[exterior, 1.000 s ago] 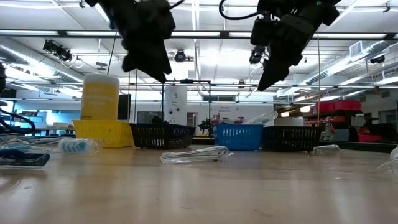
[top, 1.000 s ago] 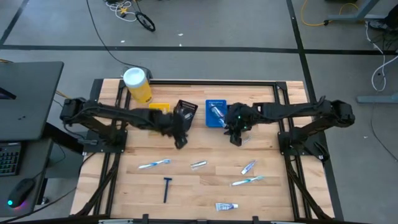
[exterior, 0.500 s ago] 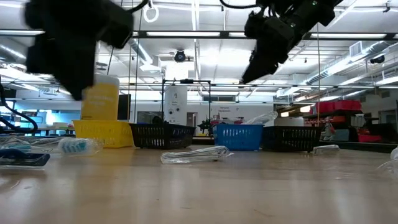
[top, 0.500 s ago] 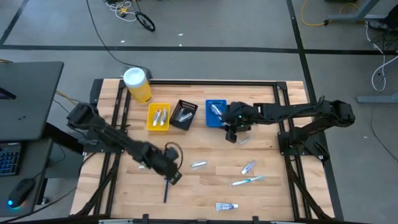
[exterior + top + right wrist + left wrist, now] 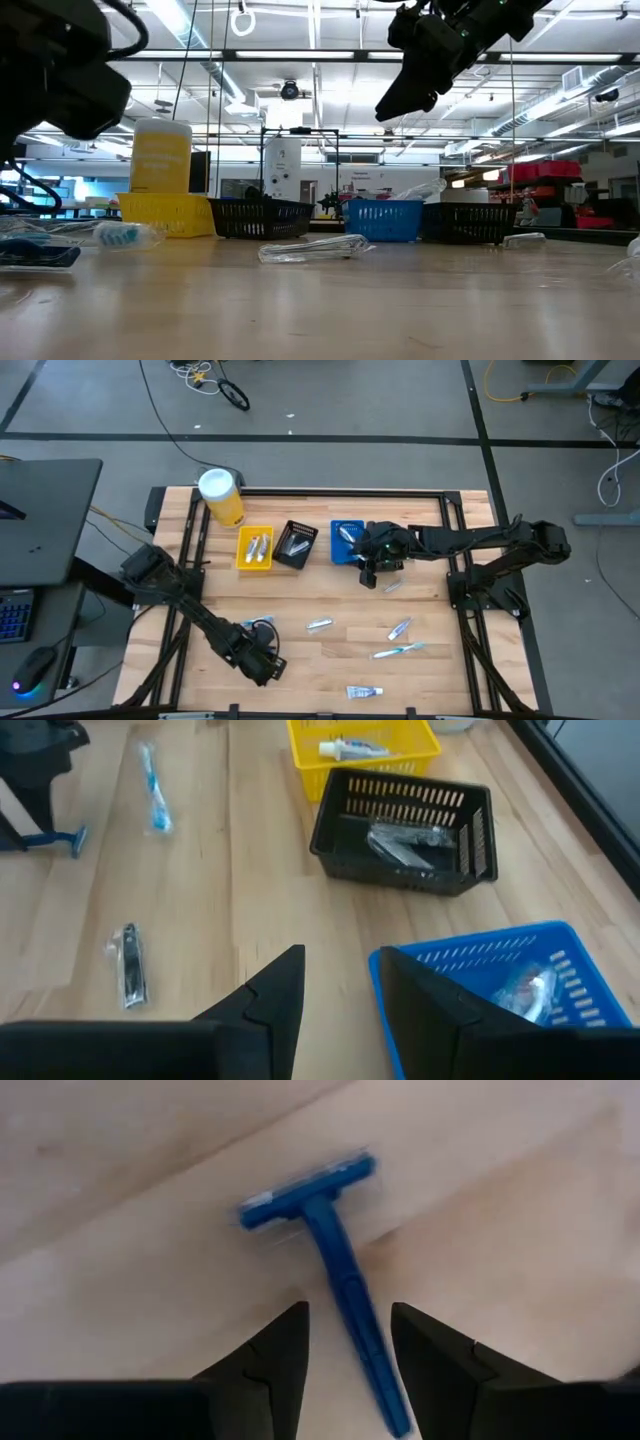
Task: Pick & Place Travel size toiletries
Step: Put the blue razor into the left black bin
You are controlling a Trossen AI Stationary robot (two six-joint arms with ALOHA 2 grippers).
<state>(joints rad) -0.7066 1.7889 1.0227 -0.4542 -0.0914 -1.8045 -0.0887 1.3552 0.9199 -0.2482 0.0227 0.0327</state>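
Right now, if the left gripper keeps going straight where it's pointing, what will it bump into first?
Probably the blue razor. The left gripper points down at the table with its open fingers on either side of the razor's handle, so the razor comes first. How far above it the gripper is, is unclear.

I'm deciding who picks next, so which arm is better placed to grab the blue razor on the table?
The left. Its end effector is open, fingers either side of the blue razor handle. The right end effector hangs by the blue bin, far from it.

Black arms, seemingly matte; angular dark fingers (image 5: pixel 285 1350).
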